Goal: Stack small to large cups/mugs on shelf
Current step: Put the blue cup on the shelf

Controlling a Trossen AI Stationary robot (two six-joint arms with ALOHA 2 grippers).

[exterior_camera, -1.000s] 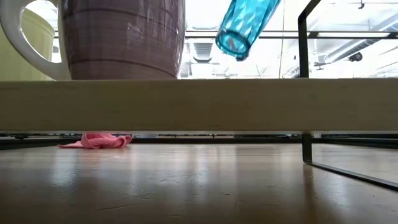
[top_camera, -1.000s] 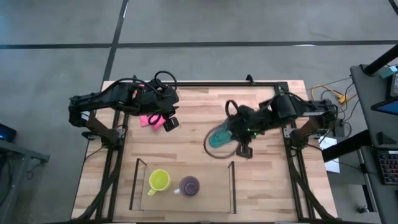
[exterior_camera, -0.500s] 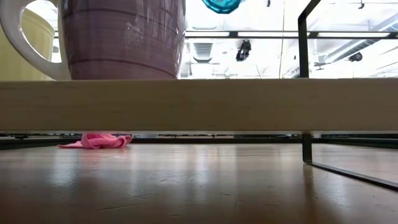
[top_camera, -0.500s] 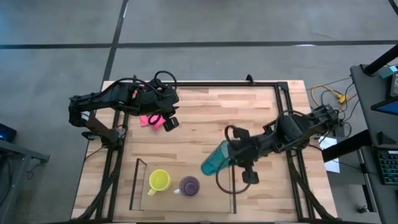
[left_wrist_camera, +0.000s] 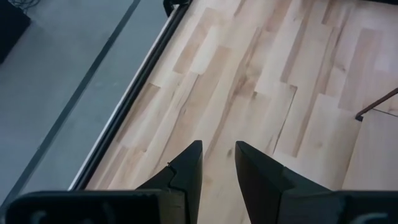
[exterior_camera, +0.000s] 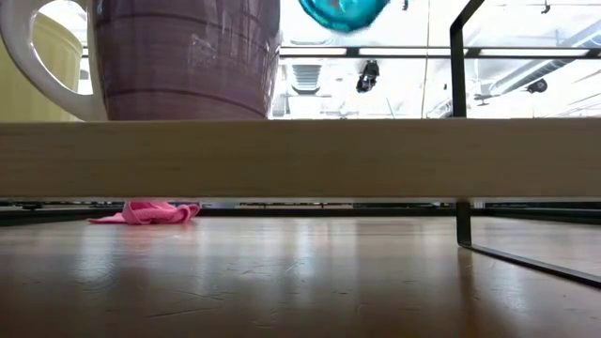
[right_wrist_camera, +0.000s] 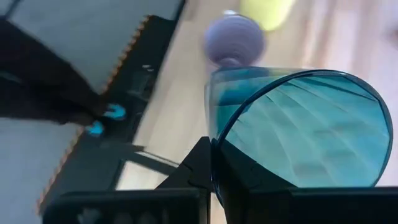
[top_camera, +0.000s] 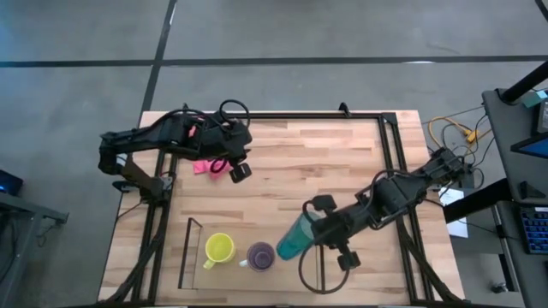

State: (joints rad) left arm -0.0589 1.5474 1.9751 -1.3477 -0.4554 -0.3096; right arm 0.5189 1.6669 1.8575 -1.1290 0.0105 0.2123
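Note:
My right gripper [top_camera: 315, 229] is shut on the translucent teal tumbler [top_camera: 295, 239], held tilted in the air over the right part of the shelf [top_camera: 189, 253]. The tumbler also shows at the top of the low view [exterior_camera: 343, 11]. The yellow mug [top_camera: 219, 249] and the purple mug [top_camera: 260, 254] stand upright on the shelf's light wood base [exterior_camera: 300, 158], the purple one [exterior_camera: 188, 56] just left of the tumbler. My left gripper [left_wrist_camera: 218, 163] is part open and empty at the far left, beside the pink cloth [top_camera: 204, 165]. My right gripper holds the tumbler at the end nearest the wrist. One finger [right_wrist_camera: 208, 167] lies against the outside of the wall [right_wrist_camera: 217, 134] there; the other finger is inside the tumbler's mouth. The fingers come slanting from the table's right. The tumbler is lifted clear, its other end [top_camera: 286, 249] pointing toward the purple mug.
The shelf's dark right side panel [top_camera: 321, 257] stands just right of the tumbler and shows in the low view [exterior_camera: 457, 122]. The black rail frame [top_camera: 390, 162] runs round the table. A dark cable loop [top_camera: 318, 275] hangs below my right arm.
My right gripper has carried the tumbler from the table's middle toward the near edge and a little left. It is now over the shelf beside the purple mug. The tumbler has stayed tilted and clear of the table.

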